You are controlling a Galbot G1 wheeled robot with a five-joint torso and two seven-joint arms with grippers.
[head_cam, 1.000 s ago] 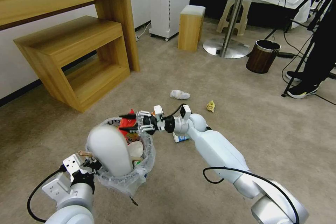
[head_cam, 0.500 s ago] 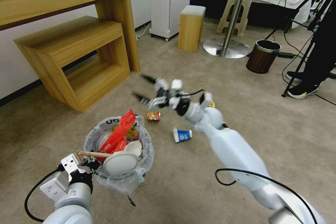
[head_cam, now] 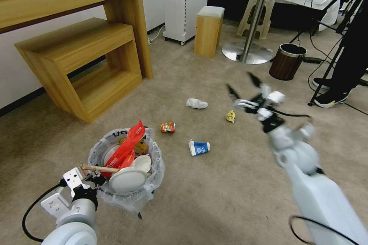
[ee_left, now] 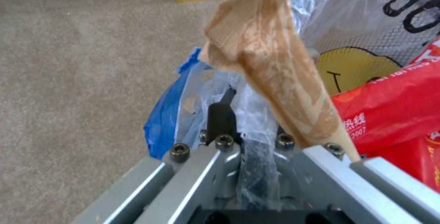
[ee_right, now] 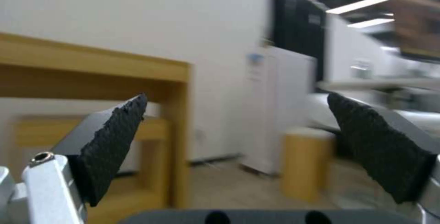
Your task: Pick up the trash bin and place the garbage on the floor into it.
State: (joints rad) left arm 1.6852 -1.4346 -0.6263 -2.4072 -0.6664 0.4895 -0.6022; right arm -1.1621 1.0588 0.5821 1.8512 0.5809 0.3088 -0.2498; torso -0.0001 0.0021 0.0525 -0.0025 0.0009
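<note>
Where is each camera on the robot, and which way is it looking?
Head view: up on the head, looking down at the floor; both arms show, right claw open in the air.
Left wrist view: on the left arm, looking along the left claw shut on the trash bin rim.
Right wrist view: on the right arm, looking level at the desk between open fingers.
Shared: head and left wrist views both show the wooden stick in the bin.

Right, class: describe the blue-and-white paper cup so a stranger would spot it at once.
Start at the trash bin held by the left gripper on the floor. The cup lies on its side just beyond the bin, toward the robot's right. It is the blue-printed piece; the nearby can is orange.
</note>
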